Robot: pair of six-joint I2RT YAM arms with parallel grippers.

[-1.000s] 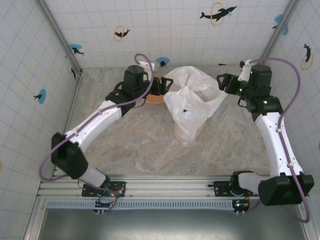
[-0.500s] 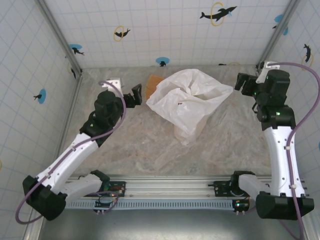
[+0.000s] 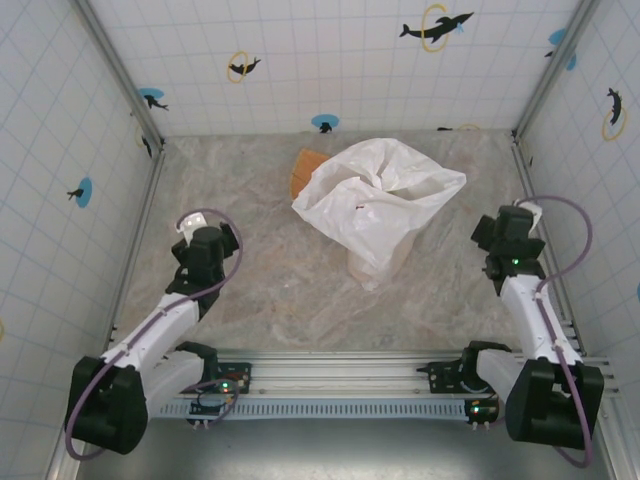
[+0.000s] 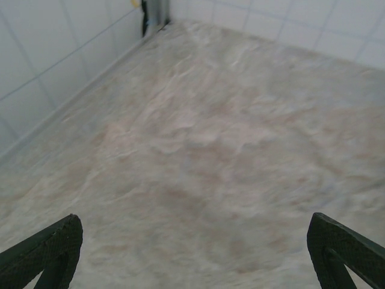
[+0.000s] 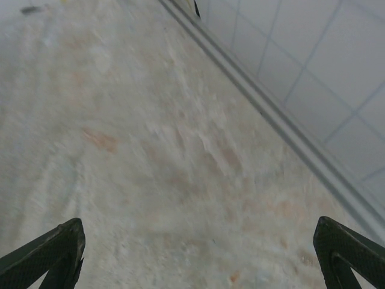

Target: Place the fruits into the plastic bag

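Lying crumpled far-centre on table (image 3: 260,290): plastic bag (image 3: 375,205), covering tan plate (image 3: 303,170) | left gripper (image 4: 195,247): fingers wide apart, empty | right gripper (image 5: 198,250): likewise, near right wall (image 5: 313,60).

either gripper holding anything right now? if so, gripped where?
Nothing is held. The left gripper and right gripper are both open, nothing between them, each well apart from the plastic bag.

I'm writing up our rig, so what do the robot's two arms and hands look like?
The left arm and right arm are white links between bulky black joints, each with a looping purple cable. Each hand's fingers are dark and textured.
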